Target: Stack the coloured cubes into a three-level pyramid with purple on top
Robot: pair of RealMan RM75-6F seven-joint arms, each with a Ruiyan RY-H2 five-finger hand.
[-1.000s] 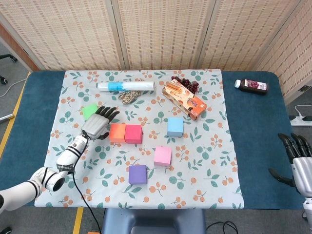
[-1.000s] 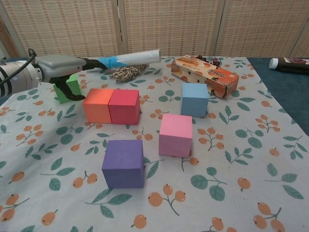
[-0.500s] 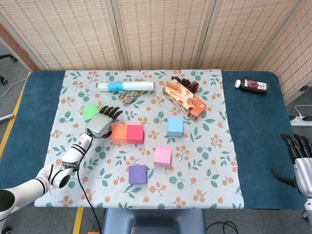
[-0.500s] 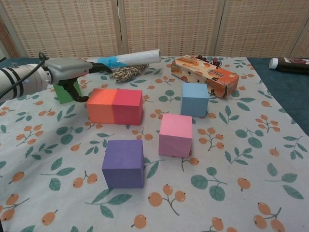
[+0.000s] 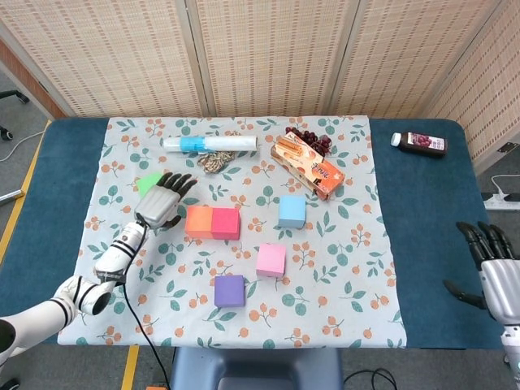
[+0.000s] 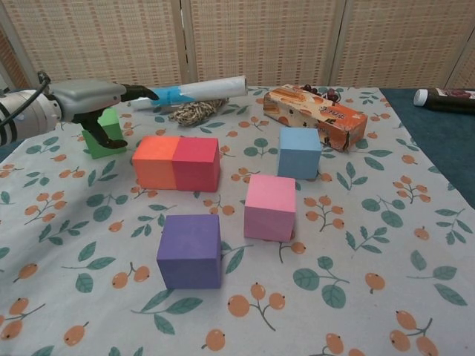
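An orange cube (image 5: 197,221) and a red cube (image 5: 226,223) sit pressed together side by side on the floral cloth. My left hand (image 5: 162,203) hovers just left of the orange cube, fingers spread and holding nothing, partly covering the green cube (image 5: 147,183). In the chest view this hand (image 6: 89,100) is above the green cube (image 6: 104,133), apart from the orange cube (image 6: 154,162). The blue cube (image 5: 292,210), pink cube (image 5: 271,260) and purple cube (image 5: 229,290) stand separately. My right hand (image 5: 489,272) rests open at the far right, off the cloth.
At the back lie a white tube with a blue band (image 5: 210,143), a coil of rope (image 5: 215,161), a snack box (image 5: 309,166) and dark grapes (image 5: 313,140). A dark bottle (image 5: 419,142) lies on the blue table at the right.
My left hand nudged the orange and red pair slightly rightwards, then drew back left, away from the orange cube. The right hand has shifted a little.
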